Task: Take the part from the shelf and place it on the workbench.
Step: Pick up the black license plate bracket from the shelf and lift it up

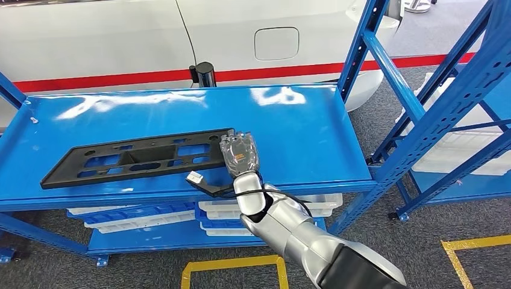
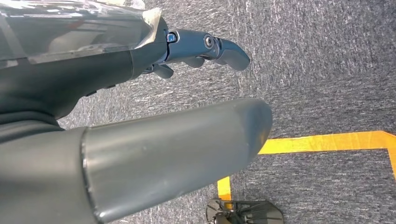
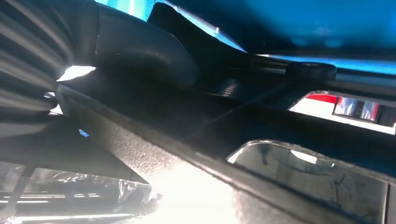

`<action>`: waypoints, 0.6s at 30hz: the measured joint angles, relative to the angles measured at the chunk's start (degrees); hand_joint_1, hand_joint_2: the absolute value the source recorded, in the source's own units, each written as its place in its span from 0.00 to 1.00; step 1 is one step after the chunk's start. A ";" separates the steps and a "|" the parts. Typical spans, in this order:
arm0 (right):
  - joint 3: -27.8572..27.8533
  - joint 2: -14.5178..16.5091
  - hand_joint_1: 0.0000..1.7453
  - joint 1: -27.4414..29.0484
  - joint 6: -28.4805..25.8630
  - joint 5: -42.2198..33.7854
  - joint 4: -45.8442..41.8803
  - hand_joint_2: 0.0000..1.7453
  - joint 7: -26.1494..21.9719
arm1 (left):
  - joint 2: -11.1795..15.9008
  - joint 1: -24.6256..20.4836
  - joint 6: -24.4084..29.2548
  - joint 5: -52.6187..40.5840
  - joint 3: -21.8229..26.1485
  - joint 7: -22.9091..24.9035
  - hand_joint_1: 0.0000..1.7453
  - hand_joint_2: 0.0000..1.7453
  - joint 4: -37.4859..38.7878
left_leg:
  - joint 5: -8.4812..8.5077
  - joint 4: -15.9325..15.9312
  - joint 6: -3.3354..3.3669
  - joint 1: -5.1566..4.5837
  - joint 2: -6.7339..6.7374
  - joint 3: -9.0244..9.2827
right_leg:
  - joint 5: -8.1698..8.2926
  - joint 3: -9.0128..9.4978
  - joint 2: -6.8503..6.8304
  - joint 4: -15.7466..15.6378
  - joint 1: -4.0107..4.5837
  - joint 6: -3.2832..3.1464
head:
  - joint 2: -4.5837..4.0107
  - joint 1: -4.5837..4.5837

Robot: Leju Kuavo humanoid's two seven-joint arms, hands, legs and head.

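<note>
A long black plastic part (image 1: 135, 158) with several cut-outs lies flat on the top of the blue shelf (image 1: 301, 126), running from the left edge toward the middle. My right hand (image 1: 240, 153) is over the part's right end, back of the hand up, fingers pointing away from me. Seen from the right wrist, the thick thumb (image 3: 140, 46) presses on one face of the part (image 3: 261, 126) while the wrapped palm lies on the other side, so the hand grips it. My left hand (image 2: 93, 79) hangs over grey carpet with its fingers (image 2: 219, 46) apart and holds nothing.
A white car with a red stripe (image 1: 120, 36) stands close behind the shelf, with a black cylinder (image 1: 205, 73) at the shelf's back edge. White trays (image 1: 129, 220) sit on the lower level. A second blue rack (image 1: 446, 108) stands to the right. Yellow tape (image 1: 232, 265) marks the floor.
</note>
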 joint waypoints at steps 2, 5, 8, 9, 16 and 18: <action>-0.97 0.00 1.00 0.18 -2.11 -0.44 0.00 1.00 -1.16 | 0.00 0.02 0.01 -0.11 0.28 0.00 0.00 0.00 0.00 | 0.00 0.00 0.00 0.00 0.00 -0.01 | 0.00 0.00 0.00 0.00 0.00 0.00 | 0.00 0.00; -2.68 0.01 1.00 0.52 -5.03 -0.90 0.00 1.00 -2.91 | 0.02 0.04 0.01 -0.48 0.57 0.01 0.00 0.00 0.00 | 0.00 0.00 0.00 0.00 0.00 -0.02 | 0.00 0.00 0.00 0.00 0.00 0.00 | 0.00 0.00; -4.19 0.09 1.00 0.89 -7.38 -0.56 -0.01 1.00 -4.37 | 0.02 0.04 0.03 -0.75 0.80 0.01 0.00 0.00 0.00 | 0.00 0.00 0.00 0.00 0.00 -0.05 | 0.00 -0.02 0.00 0.00 0.00 0.00 | 0.00 0.00; -4.71 0.13 1.00 1.03 -8.24 -0.70 -0.01 1.00 -5.10 | 0.02 0.04 0.08 -0.79 0.86 -0.01 0.00 0.00 0.00 | 0.00 0.00 0.00 0.00 0.00 -0.07 | 0.00 -0.04 0.00 0.00 0.00 0.00 | 0.00 0.00; -13.41 2.15 1.00 1.12 -15.20 -11.36 -0.52 1.00 -18.00 | 0.02 0.15 0.70 -0.80 2.00 -0.86 0.00 0.25 0.00 | 0.00 0.00 0.00 0.00 -0.02 -0.21 | 0.00 -0.19 -0.01 0.01 0.01 0.00 | 0.00 0.00; -15.69 2.73 1.00 0.93 -16.00 -12.76 -0.76 1.00 -19.90 | 0.02 0.21 0.72 -0.80 2.20 -0.94 0.00 0.75 0.00 | 0.00 0.00 0.00 0.00 -0.04 -0.24 | 0.00 -0.21 -0.03 0.01 0.01 0.00 | 0.00 0.00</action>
